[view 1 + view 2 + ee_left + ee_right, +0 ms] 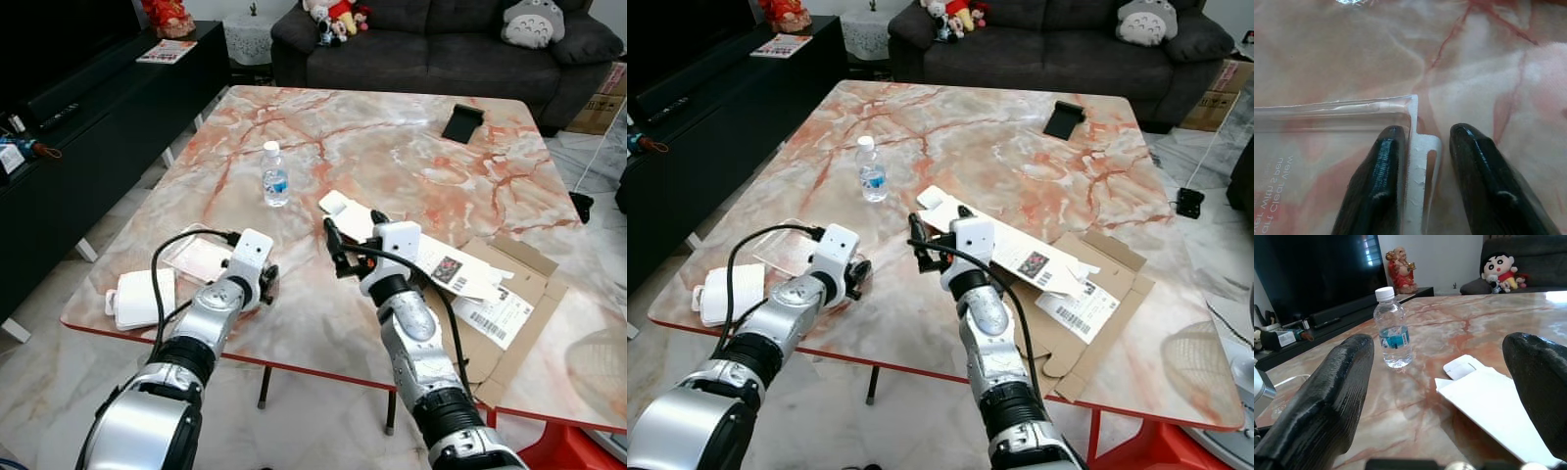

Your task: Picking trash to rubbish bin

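The marble surface (392, 147) carries flattened cardboard (509, 294) and a long white carton (431, 257) just beside the right tool (333, 250), whose fingers stand wide apart and empty, with a water bottle (275, 175) ahead of it toward the left. The left tool (1422, 181) is down at the corner of a clear plastic blister pack (1327, 147), fingers slightly parted, one on either side of its white hang tab (1420, 166). A folded white cloth (137, 299) lies near that tool's outer side at the surface edge.
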`<state>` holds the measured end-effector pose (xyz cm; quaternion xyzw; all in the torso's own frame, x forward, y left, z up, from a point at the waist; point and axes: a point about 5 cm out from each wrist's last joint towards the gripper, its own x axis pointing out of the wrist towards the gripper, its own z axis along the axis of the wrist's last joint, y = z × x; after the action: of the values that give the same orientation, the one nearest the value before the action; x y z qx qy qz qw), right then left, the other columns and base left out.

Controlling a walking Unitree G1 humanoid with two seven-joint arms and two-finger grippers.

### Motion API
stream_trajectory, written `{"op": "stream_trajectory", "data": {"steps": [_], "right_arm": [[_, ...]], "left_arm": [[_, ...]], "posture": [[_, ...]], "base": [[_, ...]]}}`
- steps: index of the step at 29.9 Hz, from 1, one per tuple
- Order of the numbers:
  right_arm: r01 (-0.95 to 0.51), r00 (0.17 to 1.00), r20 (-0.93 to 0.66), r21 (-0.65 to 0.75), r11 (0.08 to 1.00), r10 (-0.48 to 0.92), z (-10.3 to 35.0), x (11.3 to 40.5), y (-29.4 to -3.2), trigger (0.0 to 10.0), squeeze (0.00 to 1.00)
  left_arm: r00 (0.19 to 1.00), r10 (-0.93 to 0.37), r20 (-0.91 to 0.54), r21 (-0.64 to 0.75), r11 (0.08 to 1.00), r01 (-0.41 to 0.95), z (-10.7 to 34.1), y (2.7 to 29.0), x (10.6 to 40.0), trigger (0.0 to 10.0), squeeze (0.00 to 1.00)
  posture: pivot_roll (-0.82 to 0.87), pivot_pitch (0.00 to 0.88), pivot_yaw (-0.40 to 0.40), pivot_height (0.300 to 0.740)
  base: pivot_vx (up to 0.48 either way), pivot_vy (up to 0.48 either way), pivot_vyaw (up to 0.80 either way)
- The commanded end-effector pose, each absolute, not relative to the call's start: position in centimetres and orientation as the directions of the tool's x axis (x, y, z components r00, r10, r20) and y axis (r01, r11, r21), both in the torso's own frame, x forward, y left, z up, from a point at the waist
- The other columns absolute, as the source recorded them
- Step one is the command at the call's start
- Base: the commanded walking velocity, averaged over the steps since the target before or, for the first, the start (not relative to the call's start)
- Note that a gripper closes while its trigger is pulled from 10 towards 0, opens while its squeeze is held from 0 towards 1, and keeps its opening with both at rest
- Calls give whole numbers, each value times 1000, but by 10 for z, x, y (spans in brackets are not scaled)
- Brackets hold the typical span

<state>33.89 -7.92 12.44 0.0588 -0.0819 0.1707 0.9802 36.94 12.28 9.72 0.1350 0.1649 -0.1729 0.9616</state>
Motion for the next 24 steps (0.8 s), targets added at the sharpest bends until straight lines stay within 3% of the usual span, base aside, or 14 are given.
{"op": "stream_trajectory", "data": {"steps": [1, 16, 24], "right_arm": [[-354, 924, 191, 91, 931, 332, 128, 340, -75, 10000, 0], [-350, 924, 197, 92, 932, 327, 131, 345, -74, 10000, 0], [-345, 928, 188, 99, 933, 323, 126, 346, -73, 10000, 0]], "left_arm": [[847, -248, -470, 205, 903, 378, 75, 132, 360, 0, 0], [859, -228, -458, 223, 906, 360, 74, 132, 356, 0, 0], [969, -181, -168, 403, 885, 235, 100, 139, 357, 0, 0]], "posture": [[52, 66, 42, 740], [58, 30, 58, 740], [87, 0, 80, 740]], "base": [[0, 0, 0], [0, 0, 0], [0, 0, 0]]}}
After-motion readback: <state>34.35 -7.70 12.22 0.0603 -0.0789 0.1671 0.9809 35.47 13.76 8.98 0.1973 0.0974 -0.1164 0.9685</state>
